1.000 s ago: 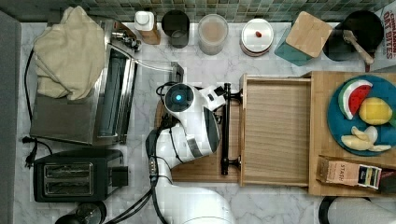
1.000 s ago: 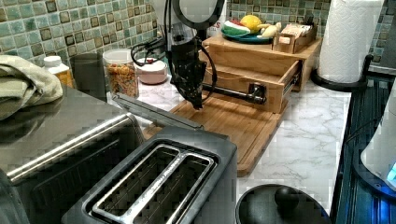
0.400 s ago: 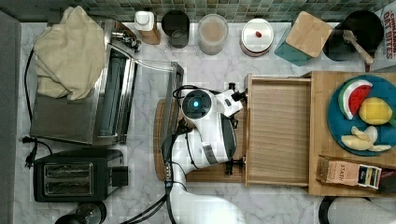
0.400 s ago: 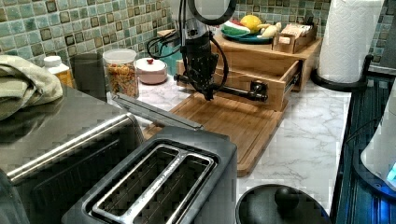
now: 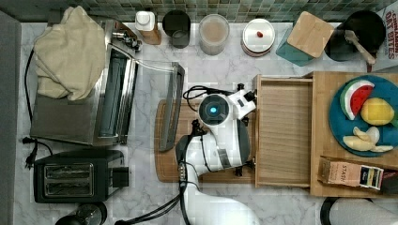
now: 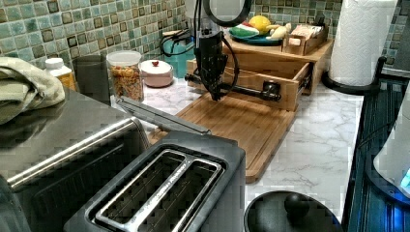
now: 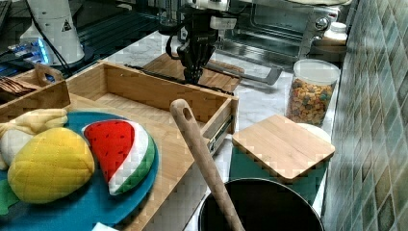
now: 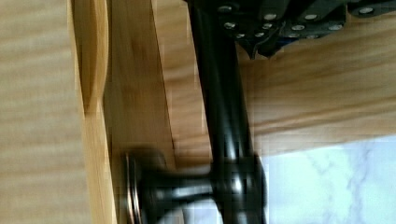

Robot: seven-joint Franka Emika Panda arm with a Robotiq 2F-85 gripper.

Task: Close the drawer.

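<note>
My gripper (image 6: 216,94) sits at the drawer's black bar handle (image 6: 241,89), fingers' state I cannot tell | drawer (image 5: 284,133) pulled open over the cutting board (image 6: 232,123), mid-surface | likely rigid wood on slides, light | best pushed at handle or front panel.

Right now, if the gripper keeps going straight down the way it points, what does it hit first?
Probably the cutting board: the gripper points down just in front of the drawer, beside its black handle. Depth is unclear, so it may touch the handle first.
</note>
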